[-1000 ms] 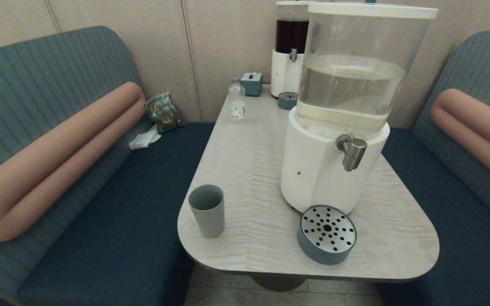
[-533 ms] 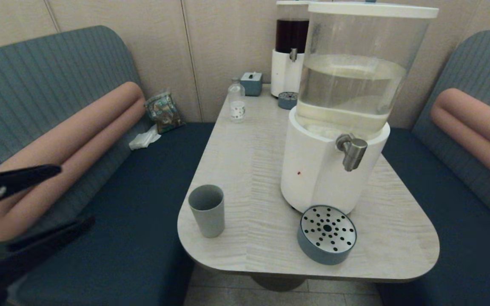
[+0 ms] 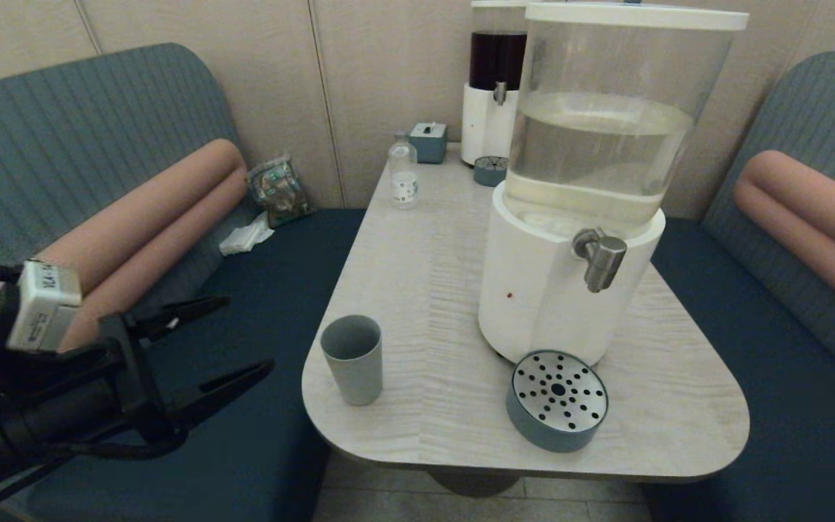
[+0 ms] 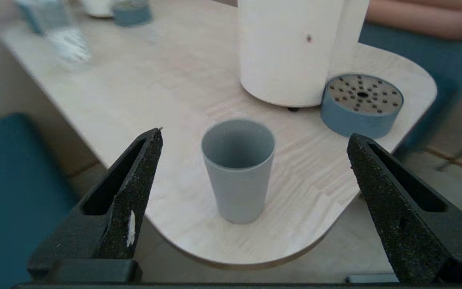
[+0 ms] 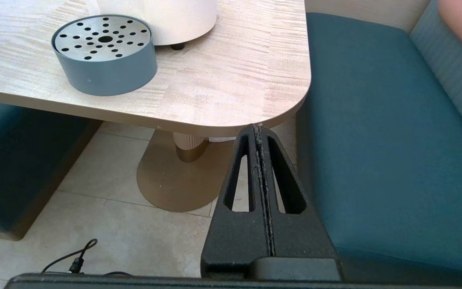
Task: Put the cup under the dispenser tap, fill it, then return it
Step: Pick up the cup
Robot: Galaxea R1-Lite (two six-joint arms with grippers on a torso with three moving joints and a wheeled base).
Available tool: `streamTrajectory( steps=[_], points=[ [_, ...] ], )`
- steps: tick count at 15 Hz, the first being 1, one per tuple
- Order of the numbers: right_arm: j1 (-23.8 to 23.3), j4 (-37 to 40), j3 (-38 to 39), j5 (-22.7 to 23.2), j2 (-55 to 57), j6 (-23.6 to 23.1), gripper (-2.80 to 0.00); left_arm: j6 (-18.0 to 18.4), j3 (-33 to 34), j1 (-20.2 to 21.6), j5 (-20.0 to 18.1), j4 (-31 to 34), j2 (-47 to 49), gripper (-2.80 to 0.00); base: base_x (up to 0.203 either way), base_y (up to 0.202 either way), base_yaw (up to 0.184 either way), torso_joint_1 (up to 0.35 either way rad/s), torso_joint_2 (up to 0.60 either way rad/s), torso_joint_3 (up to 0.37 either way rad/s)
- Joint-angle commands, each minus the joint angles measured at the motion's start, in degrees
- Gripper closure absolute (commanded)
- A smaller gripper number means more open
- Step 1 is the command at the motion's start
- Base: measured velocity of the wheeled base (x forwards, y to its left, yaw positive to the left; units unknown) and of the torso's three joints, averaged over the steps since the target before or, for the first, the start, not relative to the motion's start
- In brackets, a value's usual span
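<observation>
The cup (image 3: 351,358) is stood upright near the rounded edge of the pale wood-grain table (image 3: 425,275), well apart from the dispenser tap (image 3: 599,257). The left gripper (image 3: 243,337) is held over the blue bench (image 3: 258,290) beside the table, its fingers spread wide. The right gripper (image 5: 258,132) is kept below the table's edge, fingers pressed together.

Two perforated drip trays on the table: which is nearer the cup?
The near drip tray, below the clear-liquid dispenser's tap. The far drip tray sits by the dark-liquid dispenser.
</observation>
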Motion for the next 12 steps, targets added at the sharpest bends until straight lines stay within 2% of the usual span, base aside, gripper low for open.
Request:
streamTrajectory(
  steps=[1, 5, 12],
  points=[
    [-0.02, 0.0, 0.0, 0.02, 0.0, -0.03, 0.0, -1.02, 0.52, 1.69, -3.09, -8.15, 13.0, -2.8, 0.0, 0.0, 0.0, 0.0, 0.0, 0.0],
    [0.0, 0.0, 0.0, 0.02, 0.0, -0.03, 0.0, -2.54, -2.1, 4.41, -9.96, -11.69, 24.77, -2.8, 0.0, 0.0, 0.0, 0.0, 0.0, 0.0],
    [-0.02, 0.0, 0.0, 0.02, 0.0, -0.03, 0.0, -1.3, -11.6, 4.1, -11.51, -11.96, 35.62, -2.8, 0.0, 0.0, 0.0, 0.0, 0.0, 0.0]
  ],
)
